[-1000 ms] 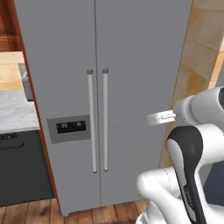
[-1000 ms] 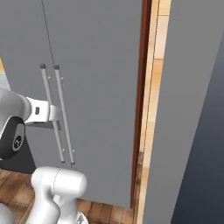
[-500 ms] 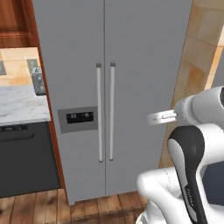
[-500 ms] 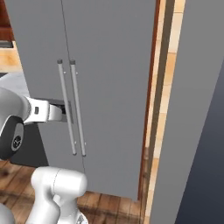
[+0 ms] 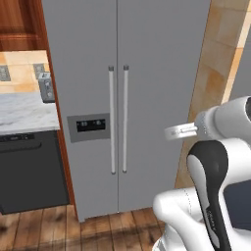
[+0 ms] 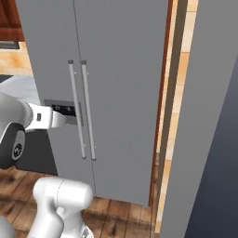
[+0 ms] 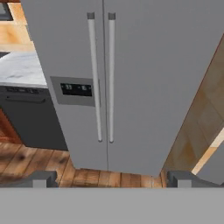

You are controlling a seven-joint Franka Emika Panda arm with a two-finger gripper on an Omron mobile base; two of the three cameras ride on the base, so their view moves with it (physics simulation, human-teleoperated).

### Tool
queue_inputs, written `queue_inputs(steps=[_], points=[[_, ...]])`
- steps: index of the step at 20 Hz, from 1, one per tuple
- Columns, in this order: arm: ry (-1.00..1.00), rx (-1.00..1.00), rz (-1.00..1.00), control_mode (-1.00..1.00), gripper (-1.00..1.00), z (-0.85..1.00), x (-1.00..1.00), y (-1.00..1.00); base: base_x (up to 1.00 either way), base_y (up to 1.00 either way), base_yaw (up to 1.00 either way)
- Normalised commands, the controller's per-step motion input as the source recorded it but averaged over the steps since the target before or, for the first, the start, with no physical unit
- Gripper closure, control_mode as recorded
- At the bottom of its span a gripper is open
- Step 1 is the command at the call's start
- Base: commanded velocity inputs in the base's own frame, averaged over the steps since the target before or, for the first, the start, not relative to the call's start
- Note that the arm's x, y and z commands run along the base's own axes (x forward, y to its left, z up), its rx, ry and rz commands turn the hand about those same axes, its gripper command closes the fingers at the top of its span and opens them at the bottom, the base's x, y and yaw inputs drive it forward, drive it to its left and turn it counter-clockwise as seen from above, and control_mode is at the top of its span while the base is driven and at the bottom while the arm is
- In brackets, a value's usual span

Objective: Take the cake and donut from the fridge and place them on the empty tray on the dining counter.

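Note:
The fridge [image 5: 147, 88] stands straight ahead, tall and grey, with both doors shut. Its two long bar handles [image 5: 118, 120] meet at the centre seam, and a dark dispenser panel [image 5: 90, 125] sits on the left door. The right base view shows the fridge [image 6: 121, 69] from the other side, and the hand view faces the fridge [image 7: 144, 87] from a short distance. My gripper [image 7: 112, 179] is open, its fingertips [image 7: 41, 178] spread wide with nothing between them, well short of the doors. The cake and donut are hidden. The empty tray and the dining counter are out of view.
Left of the fridge is a marble worktop [image 5: 22, 115] with a toaster [image 5: 45, 86], above a dark appliance front [image 5: 29, 171]. A tan panelled wall [image 5: 213, 83] flanks the fridge on the right. A tall grey panel [image 6: 204, 139] stands close on the right. The floor [image 5: 98, 228] is wood.
The whole picture has slid, so the fridge now sits further right in both base views: the base has moved. The doors stay shut and the gripper stays open.

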Motion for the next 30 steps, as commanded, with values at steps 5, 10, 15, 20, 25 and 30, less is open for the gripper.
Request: queue_inputs(steps=[5, 10, 15, 20, 25, 30], points=[[0.00, 0.00, 0.00, 1.00, -1.00, 0.00, 0.00, 0.00, 0.14, 0.08, 0.00], [0.00, 0.01, 0.00, -1.00, -1.00, 0.00, 0.69, 0.00, 0.00, 0.00, 0.00], [0.02, 0.00, 0.00, -1.00, -1.00, -0.09, 0.75, 0.16, 0.00, 0.00, 0.00], [-0.01, 0.00, 0.00, -1.00, -1.00, -0.28, 0.84, 0.25, 0.00, 0.00, 0.00], [-0.02, 0.05, 0.00, -1.00, -1.00, -0.41, 0.79, 0.02, 0.00, 0.00, 0.00], [-0.02, -0.01, 0.00, -1.00, -1.00, -0.30, 0.77, 0.00, 0.00, 0.00, 0.00]])
